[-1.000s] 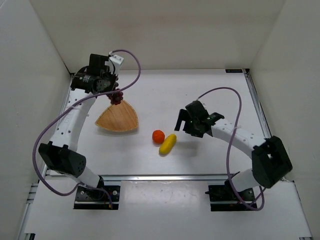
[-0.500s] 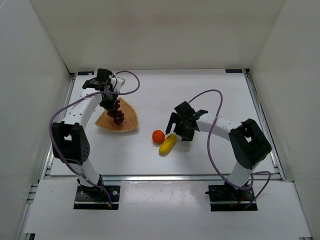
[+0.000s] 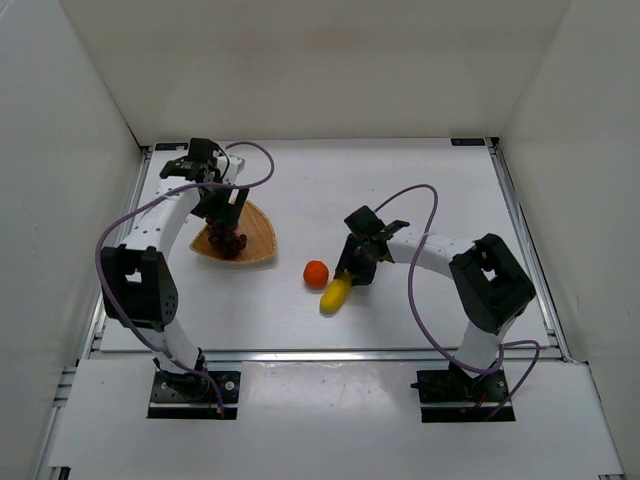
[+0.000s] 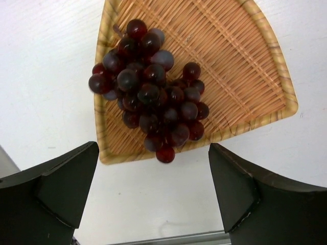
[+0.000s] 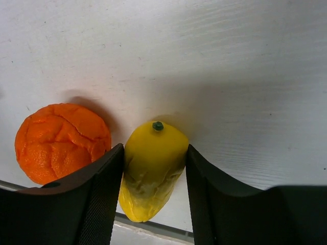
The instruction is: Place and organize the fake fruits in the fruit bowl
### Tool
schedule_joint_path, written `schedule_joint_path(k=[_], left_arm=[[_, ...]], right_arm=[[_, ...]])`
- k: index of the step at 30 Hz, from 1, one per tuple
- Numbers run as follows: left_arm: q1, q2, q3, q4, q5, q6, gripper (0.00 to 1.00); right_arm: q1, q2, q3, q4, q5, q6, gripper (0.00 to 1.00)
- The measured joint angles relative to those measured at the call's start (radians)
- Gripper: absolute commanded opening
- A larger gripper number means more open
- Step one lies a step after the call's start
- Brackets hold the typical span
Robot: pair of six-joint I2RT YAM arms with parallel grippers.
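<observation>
The dark purple grape bunch lies in the tan woven fruit bowl, spilling over its near rim. Above it my left gripper hangs open, both fingers apart from the grapes. On the table between the arms lies the oblong yellow fruit, and my right gripper is shut on it, a finger pressed to each side. The round orange sits on the table just left of the yellow fruit, close to the left finger.
White walls enclose the table on three sides. A metal rail runs along the near edge, with both arm bases below it. Purple cables loop over each arm.
My left gripper opened and let the grape bunch drop into the bowl. My right gripper moved down onto the yellow fruit and closed on it.
</observation>
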Motion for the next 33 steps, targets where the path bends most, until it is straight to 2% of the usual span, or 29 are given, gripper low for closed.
schedule_joint_path(k=[3,6,8,12,16,20,24,30,33], left_arm=[[0.005,-0.041,0.000,-0.024,-0.022,-0.014,1.00],[0.022,-0.097,0.000,-0.039,-0.072,-0.029,1.00],[0.044,-0.136,-0.001,-0.039,-0.116,-0.035,1.00],[0.116,-0.219,-0.042,-0.029,-0.187,-0.048,1.00],[0.196,-0.243,-0.085,-0.028,-0.212,-0.064,1.00],[0.240,-0.242,-0.107,-0.031,-0.211,-0.074,1.00],[0.243,-0.241,-0.108,-0.030,-0.203,-0.075,1.00],[0.243,-0.230,-0.107,-0.028,-0.179,-0.084,1.00],[0.243,-0.218,-0.107,-0.029,-0.163,-0.086,1.00]], right_arm=[[0.000,-0.005,0.000,-0.014,0.019,0.003,0.06],[0.002,-0.027,0.011,-0.074,0.074,-0.017,0.01],[0.002,-0.040,0.045,-0.127,0.123,-0.040,0.01],[0.003,-0.050,0.211,-0.207,0.220,-0.118,0.01],[0.018,-0.014,0.476,-0.216,0.274,-0.237,0.01],[0.054,0.184,0.844,-0.175,0.218,-0.321,0.01],[0.085,0.425,1.095,-0.101,0.081,-0.344,0.01],[0.106,0.649,1.120,-0.002,-0.108,-0.297,0.08],[0.118,0.700,1.120,0.008,-0.129,-0.292,0.22]])
